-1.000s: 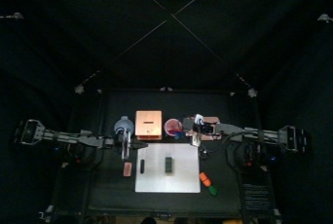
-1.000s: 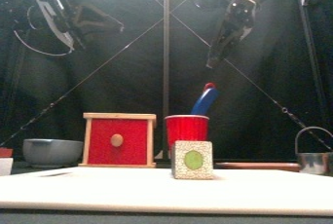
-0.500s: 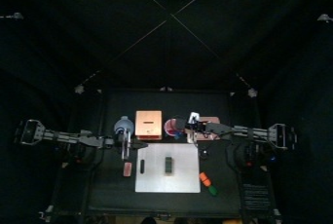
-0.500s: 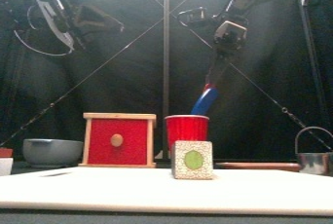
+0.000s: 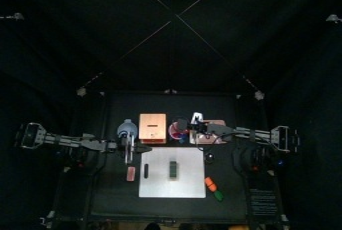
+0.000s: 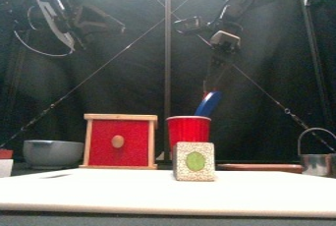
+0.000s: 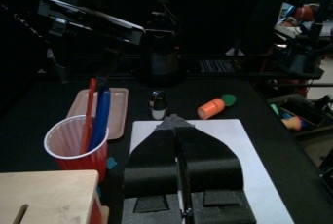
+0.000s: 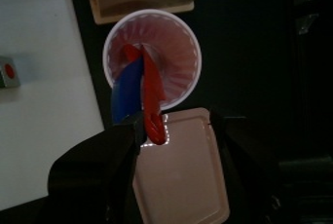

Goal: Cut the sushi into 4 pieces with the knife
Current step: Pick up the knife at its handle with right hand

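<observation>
The sushi roll lies on the white cutting board; the front view shows its pale end with a green centre. Behind the board stands the red cup with a blue knife leaning out of it; the right wrist view also shows a red knife in it. My right gripper hangs open just above the knife handles, which point up between its jaws. My left gripper is shut and empty, held high at the left.
A wooden box with a red drawer front stands left of the cup, a blue-grey bowl beyond it. The pink tray lies right of the cup. An orange and green toy lies by the board's right edge. A metal cutter sits far right.
My right gripper has moved left and down, from high at the right to just over the knives in the red cup. The left arm has not moved.
</observation>
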{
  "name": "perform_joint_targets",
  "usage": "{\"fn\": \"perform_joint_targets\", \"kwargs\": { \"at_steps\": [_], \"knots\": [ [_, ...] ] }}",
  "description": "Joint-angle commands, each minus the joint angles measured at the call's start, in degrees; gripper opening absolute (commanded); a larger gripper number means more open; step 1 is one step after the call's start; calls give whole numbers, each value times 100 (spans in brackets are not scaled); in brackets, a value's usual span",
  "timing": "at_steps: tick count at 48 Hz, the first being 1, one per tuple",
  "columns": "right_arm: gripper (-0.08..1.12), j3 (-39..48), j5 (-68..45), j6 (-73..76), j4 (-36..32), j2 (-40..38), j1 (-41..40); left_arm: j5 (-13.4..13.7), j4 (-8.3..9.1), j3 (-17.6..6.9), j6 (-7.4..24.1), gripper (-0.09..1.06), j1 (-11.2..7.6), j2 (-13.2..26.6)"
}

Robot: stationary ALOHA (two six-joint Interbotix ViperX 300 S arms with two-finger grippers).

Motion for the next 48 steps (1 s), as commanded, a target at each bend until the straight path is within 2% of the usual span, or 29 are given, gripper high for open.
{"fn": "perform_joint_targets", "kwargs": {
  "at_steps": [1, 6, 19, 31, 48],
  "knots": [
    [82, -246, 132, -18, -132, 26, 26, -53, 9, -62, 9, -1, 26, 0],
    [77, -387, 237, -26, -193, 211, 44, -53, 9, -62, 9, -1, 44, 0],
    [75, -791, 668, -773, 211, 773, -18, -53, 0, -26, -9, -1, 44, 0],
    [73, -940, 826, -940, 202, 993, -123, -53, 0, 0, 9, -1, 79, -9],
    [32, -1151, 949, -949, 220, 1055, -149, -53, 0, 9, 18, -1, 193, -35]
  ]
}}
